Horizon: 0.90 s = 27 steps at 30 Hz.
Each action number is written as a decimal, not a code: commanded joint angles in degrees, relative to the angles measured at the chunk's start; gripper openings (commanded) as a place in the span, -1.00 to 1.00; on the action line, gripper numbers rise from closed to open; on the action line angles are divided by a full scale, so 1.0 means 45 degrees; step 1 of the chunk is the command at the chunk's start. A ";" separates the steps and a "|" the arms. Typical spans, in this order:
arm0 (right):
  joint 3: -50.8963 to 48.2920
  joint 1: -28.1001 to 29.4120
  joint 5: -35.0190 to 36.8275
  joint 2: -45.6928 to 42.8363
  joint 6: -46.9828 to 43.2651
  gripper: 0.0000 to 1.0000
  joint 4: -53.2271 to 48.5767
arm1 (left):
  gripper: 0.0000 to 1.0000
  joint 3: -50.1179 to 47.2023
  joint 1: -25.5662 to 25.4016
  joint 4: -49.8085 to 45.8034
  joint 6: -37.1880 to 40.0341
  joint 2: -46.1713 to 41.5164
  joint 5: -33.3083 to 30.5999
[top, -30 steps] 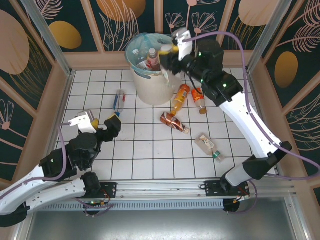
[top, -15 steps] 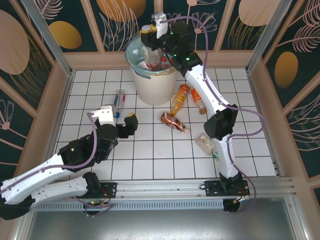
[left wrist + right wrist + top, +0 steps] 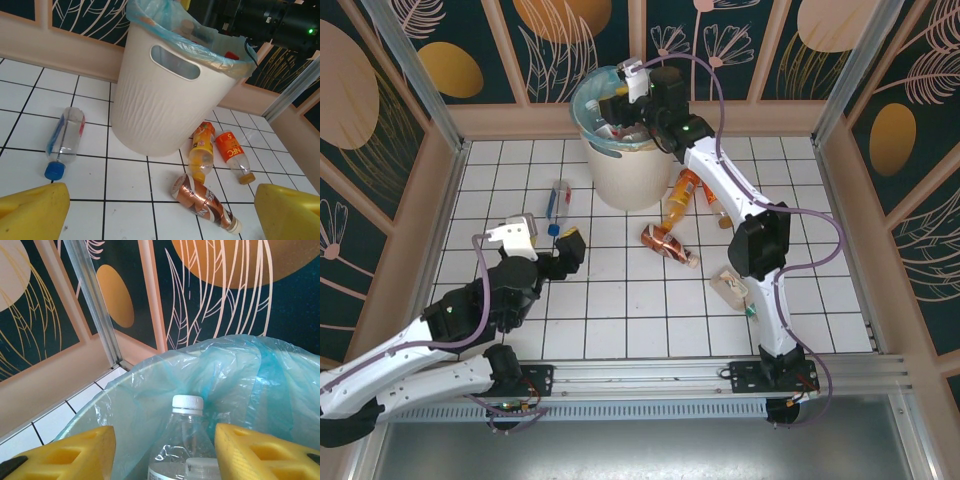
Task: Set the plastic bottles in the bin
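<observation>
White tiled surface [image 3: 620, 300] carries the upright bin [image 3: 620, 178] and, lying flat, a blue-capped bottle [image 3: 558, 205], two orange bottles [image 3: 682, 196], a coppery bottle [image 3: 666, 241] and a clear bottle [image 3: 735, 290].

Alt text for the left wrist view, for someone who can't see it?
Off-white bin lined with a teal bag on white tiles; a clear blue-capped bottle lies to its left, two orange bottles and a copper bottle to its right. Yellow left fingers frame the bottom corners, wide apart, empty.

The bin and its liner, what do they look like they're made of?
The bin looks like matte off-white moulded plastic: fine ribbed walls and a cut handle slot. Its liner looks like thin translucent teal plastic film, crinkled and glossy.
</observation>
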 commanded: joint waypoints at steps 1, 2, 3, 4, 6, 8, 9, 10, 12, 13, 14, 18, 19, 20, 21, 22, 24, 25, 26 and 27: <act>-0.0143 0.0037 0.0018 -0.0783 0.0131 0.03 -0.0064 | 0.89 -0.0234 -0.0046 -0.0250 -0.0391 -0.0209 -0.0310; -0.0187 0.0035 -0.0022 -0.0780 0.0088 0.00 -0.0120 | 0.89 -0.0310 -0.0036 -0.0295 -0.0438 -0.0240 -0.0327; -0.0183 0.0039 -0.0024 -0.0766 0.0068 -0.04 -0.0185 | 0.89 -0.0359 -0.0031 -0.0310 -0.0461 -0.0235 -0.0384; -0.0137 0.0035 -0.0025 -0.0730 0.0048 -0.08 -0.0272 | 0.89 -0.0374 -0.0036 -0.0332 -0.0482 -0.0231 -0.0386; 0.0020 0.0035 -0.0154 -0.0706 0.0028 -0.18 -0.0529 | 0.89 -0.0350 -0.0033 -0.0370 -0.0467 -0.0191 -0.0388; 0.0147 0.0073 -0.0199 -0.0672 0.0047 -0.25 -0.0789 | 0.89 -0.0314 -0.0033 -0.0403 -0.0488 -0.0162 -0.0387; 0.0231 0.0120 -0.0215 -0.0667 0.0070 -0.27 -0.0977 | 0.89 -0.0286 -0.0035 -0.0464 -0.0514 -0.0143 -0.0387; 0.0327 0.0158 -0.0229 -0.0654 0.0049 -0.28 -0.1129 | 0.89 -0.0293 -0.0034 -0.0504 -0.0559 -0.0132 -0.0368; 0.0614 0.0285 -0.0219 -0.0684 -0.0027 -0.29 -0.1545 | 0.89 -0.0262 -0.0036 -0.0645 -0.0681 -0.0097 -0.0333; 0.0856 0.0355 -0.0182 -0.0705 -0.0095 -0.27 -0.1852 | 0.89 -0.0270 -0.0033 -0.0754 -0.0773 -0.0063 -0.0318; 0.1113 0.0466 -0.0132 -0.0744 -0.0207 -0.23 -0.2158 | 0.89 -0.0294 -0.0033 -0.0863 -0.0837 -0.0013 -0.0292; 0.1349 0.0926 0.0491 -0.1445 -0.0623 0.02 -0.3029 | 0.90 -0.0407 -0.0018 -0.1312 -0.1247 0.0274 -0.0184; 0.1223 0.1046 0.0659 -0.1784 -0.0694 0.05 -0.3179 | 0.90 -0.0475 -0.0034 -0.1337 -0.1323 0.0340 -0.0108; 0.0967 0.1153 0.0779 -0.2150 -0.0709 0.08 -0.3279 | 0.90 -0.0556 -0.0023 -0.1296 -0.1400 0.0393 -0.0015; 0.0645 0.1227 0.0877 -0.2470 -0.0687 0.09 -0.3348 | 0.90 -0.0633 -0.0030 -0.1232 -0.1469 0.0451 0.0102; 0.0198 0.1280 0.1012 -0.2910 -0.0562 0.11 -0.3374 | 0.90 -0.0728 -0.0035 -0.1113 -0.1509 0.0491 0.0275; -0.0924 0.1317 0.1176 -0.3804 -0.0204 0.12 -0.3302 | 0.90 -0.0925 -0.0036 -0.0898 -0.1534 0.0628 0.0629; -0.1709 0.1315 0.1263 -0.4340 -0.0031 0.13 -0.3212 | 0.90 -0.1008 -0.0019 -0.0820 -0.1539 0.0739 0.0800; -0.2503 0.1321 0.1393 -0.4885 0.0140 0.14 -0.3119 | 0.90 -0.1078 -0.0019 -0.0762 -0.1549 0.0882 0.0959; -0.3306 0.1303 0.1534 -0.5380 0.0262 0.14 -0.3037 | 0.90 -0.1115 -0.0030 -0.0727 -0.1562 0.1025 0.1073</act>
